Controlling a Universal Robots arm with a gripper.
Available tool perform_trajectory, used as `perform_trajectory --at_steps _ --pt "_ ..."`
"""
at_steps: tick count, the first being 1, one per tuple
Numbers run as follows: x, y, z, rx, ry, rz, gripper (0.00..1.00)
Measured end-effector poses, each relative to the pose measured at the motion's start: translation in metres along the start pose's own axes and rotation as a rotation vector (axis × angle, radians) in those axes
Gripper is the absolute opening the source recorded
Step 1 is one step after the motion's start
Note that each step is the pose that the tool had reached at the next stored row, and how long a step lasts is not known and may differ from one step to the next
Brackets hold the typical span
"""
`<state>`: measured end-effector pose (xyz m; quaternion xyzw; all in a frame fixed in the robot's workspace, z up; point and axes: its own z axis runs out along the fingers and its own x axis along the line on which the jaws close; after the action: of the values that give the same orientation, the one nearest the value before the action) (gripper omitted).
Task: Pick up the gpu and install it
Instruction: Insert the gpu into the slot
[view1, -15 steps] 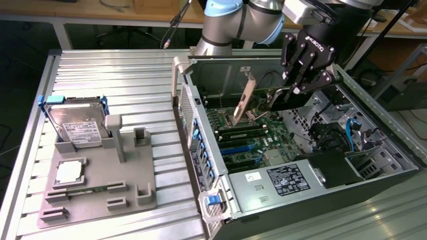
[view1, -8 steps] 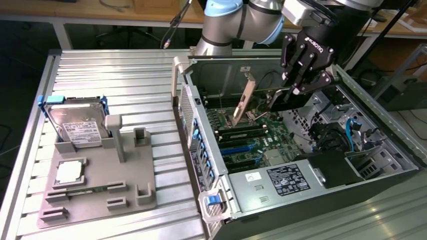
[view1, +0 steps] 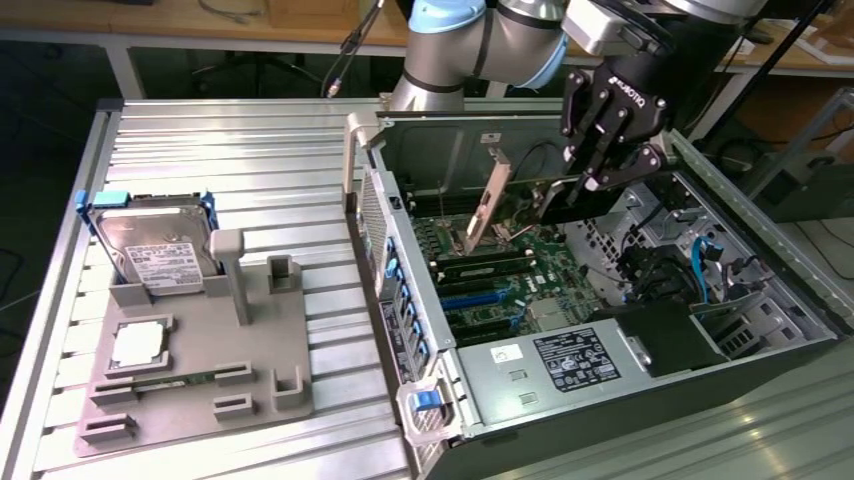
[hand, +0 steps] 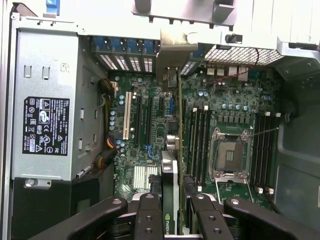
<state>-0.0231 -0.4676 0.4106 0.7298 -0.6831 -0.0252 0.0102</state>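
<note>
My gripper (view1: 583, 193) is shut on the gpu (view1: 523, 203), a thin green card with a silver end bracket (view1: 491, 190). It holds the card on edge inside the open computer case (view1: 747, 370), just above the motherboard (view1: 514, 275). In the wrist view the gpu (hand: 171, 170) appears edge-on between my two black fingers (hand: 149, 215). Its bracket (hand: 175, 50) points toward the rear slot openings. The card hangs over the expansion slots (hand: 150, 120), and I cannot tell whether it touches a slot.
A silver power supply (view1: 561, 365) fills the case's near end. The processor socket (hand: 230, 155) and memory slots (hand: 197, 140) lie beside the card. On the exterior view's left, a grey fixture (view1: 267, 330) holds a hard drive (view1: 154, 250), a processor (view1: 138, 345) and a memory stick (view1: 174, 382).
</note>
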Motion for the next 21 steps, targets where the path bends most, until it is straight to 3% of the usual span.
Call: perform_trajectory --at_steps 21 --pt "0.0001 -0.0002 0.0042 0.0015 0.0001 0.000 0.27"
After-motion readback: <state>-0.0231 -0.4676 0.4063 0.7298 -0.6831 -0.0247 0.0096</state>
